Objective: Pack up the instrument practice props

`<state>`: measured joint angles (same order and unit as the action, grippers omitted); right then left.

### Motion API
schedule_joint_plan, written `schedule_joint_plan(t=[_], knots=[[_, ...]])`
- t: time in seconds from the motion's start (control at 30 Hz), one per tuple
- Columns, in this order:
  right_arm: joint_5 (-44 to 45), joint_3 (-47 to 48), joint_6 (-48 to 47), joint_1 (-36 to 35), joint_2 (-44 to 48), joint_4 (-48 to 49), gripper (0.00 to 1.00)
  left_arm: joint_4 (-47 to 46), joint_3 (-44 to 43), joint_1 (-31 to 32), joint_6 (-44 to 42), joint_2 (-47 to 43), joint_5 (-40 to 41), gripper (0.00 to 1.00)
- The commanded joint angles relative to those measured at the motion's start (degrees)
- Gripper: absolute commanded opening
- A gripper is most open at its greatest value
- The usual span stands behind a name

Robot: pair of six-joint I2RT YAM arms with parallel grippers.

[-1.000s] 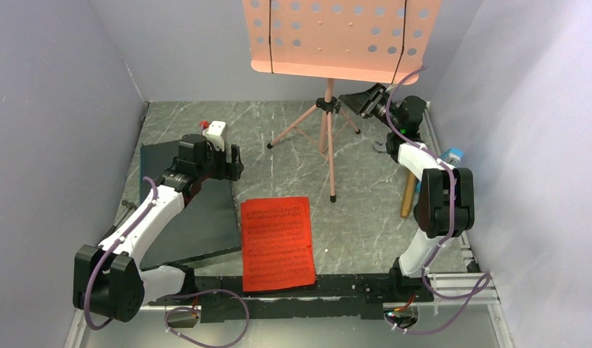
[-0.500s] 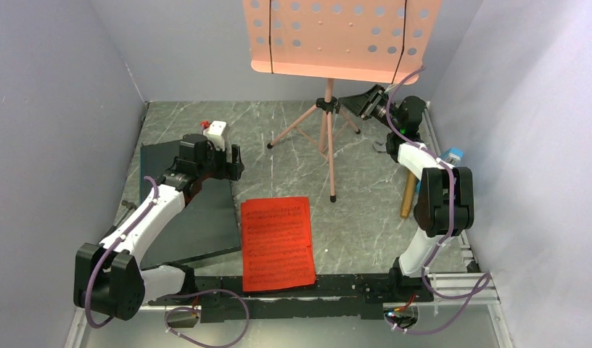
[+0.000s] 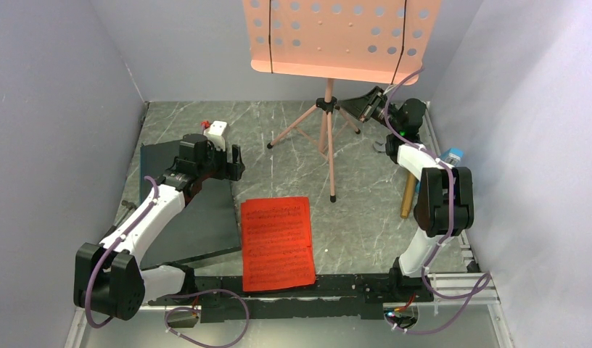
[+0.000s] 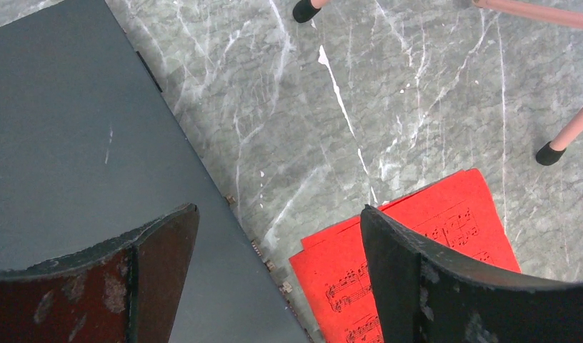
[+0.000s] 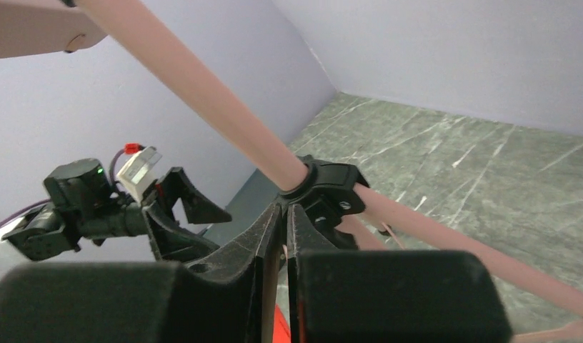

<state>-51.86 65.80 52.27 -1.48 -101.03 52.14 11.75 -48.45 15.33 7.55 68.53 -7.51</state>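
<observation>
A: The right gripper has its jaws pressed to a sliver, nothing visible between them, tips at the black collar of the pink music stand, upright at the back.

B: Part them first, then clamp squarely above that collar, or it tips.

A: And the left gripper?

B: Spread wide, empty, above the edge of the dark slab near the red pages.

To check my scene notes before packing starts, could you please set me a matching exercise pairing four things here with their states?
Things:
1. music stand
2. sheet-music pages
3. left gripper
4. right gripper

States:
a. lying flat on the table
b. open
c. upright on three legs
d. fingers closed together

Pairs: 1-c, 2-a, 3-b, 4-d.
</observation>
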Motion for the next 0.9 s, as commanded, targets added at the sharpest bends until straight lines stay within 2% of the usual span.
schedule_joint_plan(t=[0.0,0.3,0.5,0.57,0.7,0.87], knots=[[-3.95,-0.77,1.81,-0.02,-0.29,8.19,0.09,-1.86,-1.83,-0.15,-0.7,0.55,-1.2,0.89],[-2.9,-5.42,-1.71,0.02,0.64,5.09,0.09,-1.68,-2.0,-0.13,-0.61,0.7,-1.64,0.89],[1.55,-6.73,-8.4,0.24,2.59,-4.85,0.14,-1.62,-2.09,-0.13,-0.52,0.83,-1.8,0.88],[2.7,-7.22,-9.17,0.37,3.31,-6.26,0.2,-1.56,-2.18,-0.13,-0.51,0.9,-1.94,0.88],[4.76,-8.31,-6.37,0.68,5.08,-5.84,0.49,-1.63,-2.09,-0.13,-0.44,0.64,-2.01,0.88],[10.72,-10.33,1.0,0.59,7.54,-4.92,0.67,-1.83,-2.0,-0.08,-0.39,0.77,-2.11,0.88]])
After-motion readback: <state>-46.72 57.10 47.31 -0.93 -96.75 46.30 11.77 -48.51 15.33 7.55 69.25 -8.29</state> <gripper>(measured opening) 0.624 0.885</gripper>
